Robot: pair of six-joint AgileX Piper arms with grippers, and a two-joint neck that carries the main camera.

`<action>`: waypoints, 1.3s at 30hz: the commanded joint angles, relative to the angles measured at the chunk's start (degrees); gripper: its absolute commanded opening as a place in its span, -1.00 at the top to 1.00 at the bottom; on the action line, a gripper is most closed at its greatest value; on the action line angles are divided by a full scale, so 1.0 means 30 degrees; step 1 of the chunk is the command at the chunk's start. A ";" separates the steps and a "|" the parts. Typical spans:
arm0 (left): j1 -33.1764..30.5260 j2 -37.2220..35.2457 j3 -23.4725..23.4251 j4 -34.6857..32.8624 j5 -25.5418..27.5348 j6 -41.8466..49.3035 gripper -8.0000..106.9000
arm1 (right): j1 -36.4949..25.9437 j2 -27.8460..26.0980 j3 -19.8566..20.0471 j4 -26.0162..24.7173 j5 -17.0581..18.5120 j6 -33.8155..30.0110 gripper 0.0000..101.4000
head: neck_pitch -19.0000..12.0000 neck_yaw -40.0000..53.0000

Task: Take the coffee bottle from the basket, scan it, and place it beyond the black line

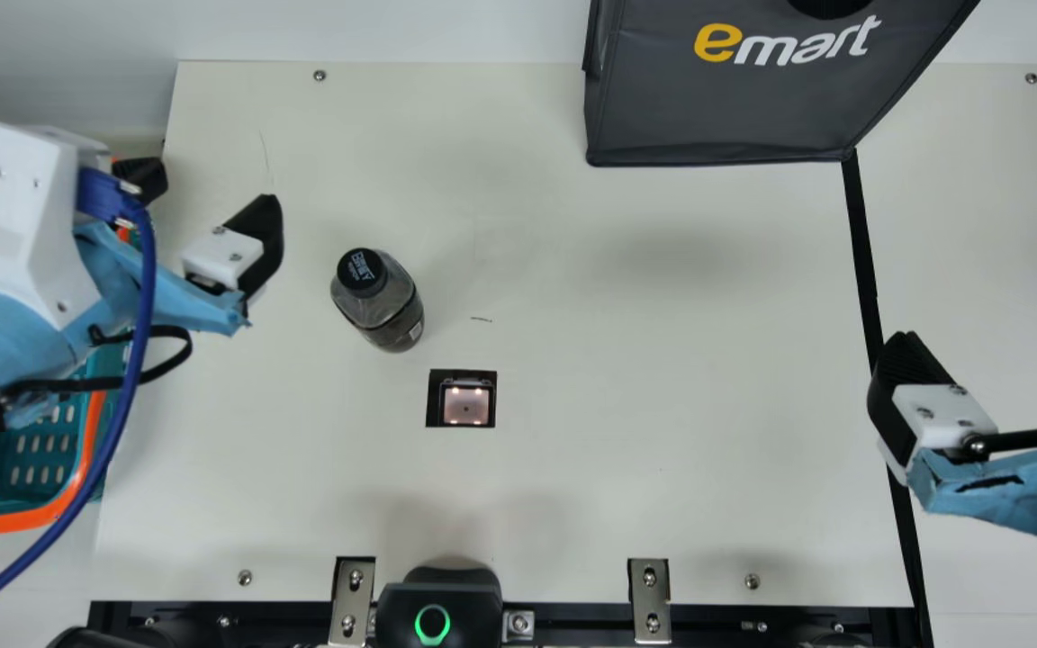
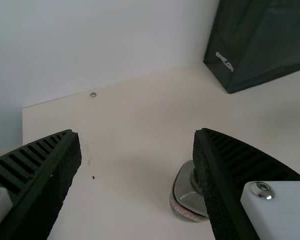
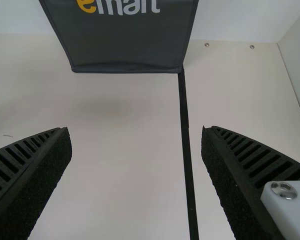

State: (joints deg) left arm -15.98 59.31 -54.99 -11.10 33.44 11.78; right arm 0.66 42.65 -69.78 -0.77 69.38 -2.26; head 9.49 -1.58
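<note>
The coffee bottle (image 1: 390, 310) stood upright on the table (image 1: 662, 486) near the scanner (image 1: 465, 405), apart from the left gripper (image 2: 137, 133) and right gripper (image 3: 136, 131), both spread empty, and seemed stiff, slick, moderately heavy, best gripped around its body below the cap (image 1: 362, 270).
</note>
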 commanded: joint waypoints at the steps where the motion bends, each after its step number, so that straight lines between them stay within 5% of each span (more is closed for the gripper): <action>1: -0.0593 0.0024 -0.0070 0.0153 0.0171 -0.0184 -0.71 | 0.0000 0.0000 0.0000 0.0000 0.0000 0.0000 -0.79 | -0.0524 0.0001; 39: -0.7724 0.3830 -0.1951 0.9300 0.2523 -1.2539 -0.71 | 0.0000 0.0000 0.0000 0.0000 0.0000 0.0000 -0.79 | -0.0524 0.0001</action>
State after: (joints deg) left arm -38.66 70.47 -60.73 15.63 40.77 -23.55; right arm 0.66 42.65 -69.78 -0.77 69.38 -2.26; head 9.49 -1.58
